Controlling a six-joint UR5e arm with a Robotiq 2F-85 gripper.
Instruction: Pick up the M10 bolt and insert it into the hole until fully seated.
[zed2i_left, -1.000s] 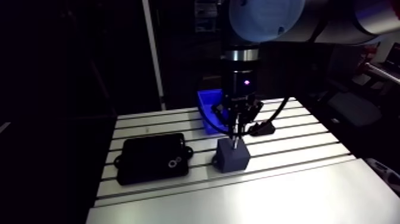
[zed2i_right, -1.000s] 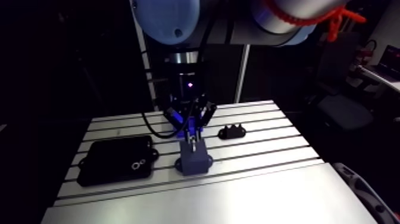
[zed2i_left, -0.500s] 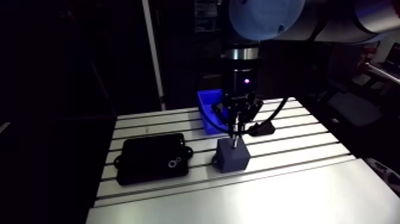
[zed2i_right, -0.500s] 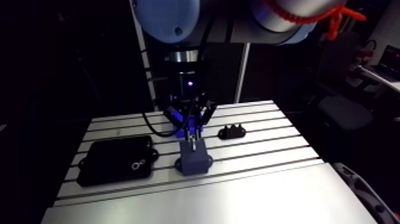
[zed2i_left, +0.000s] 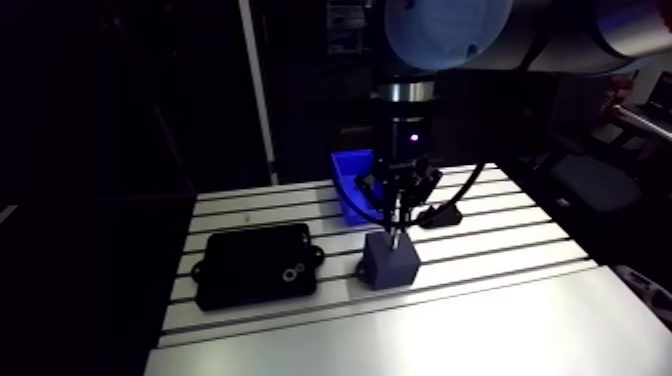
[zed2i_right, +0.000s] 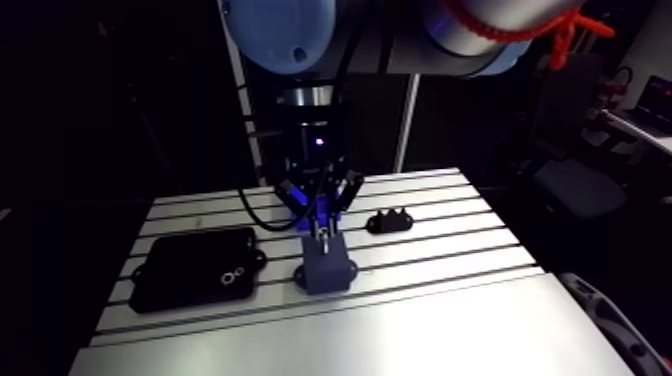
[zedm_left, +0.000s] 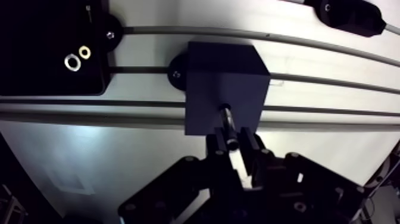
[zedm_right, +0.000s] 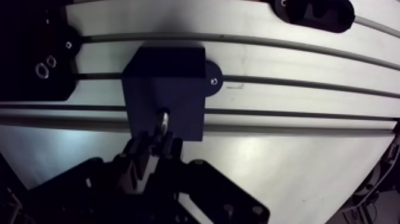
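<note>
Over the dark blue block (zedm_left: 223, 71) at mid-desk (zedm_left: 119, 149), tool (zedm_left: 233, 142) is clamped on the M10 bolt (zedm_left: 228, 124), upright to align with the hole (zedm_left: 224, 109); tip entering, shank exposed, judged not yet seated.

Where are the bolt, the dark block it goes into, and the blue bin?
bolt (zedm_left: 229, 123), wrist view, on its bare shaft.
dark block (zedm_left: 205, 98), wrist view, on the face beside the bolt.
blue bin (zed2i_left: 348, 190), arm view, on its near wall.
</note>
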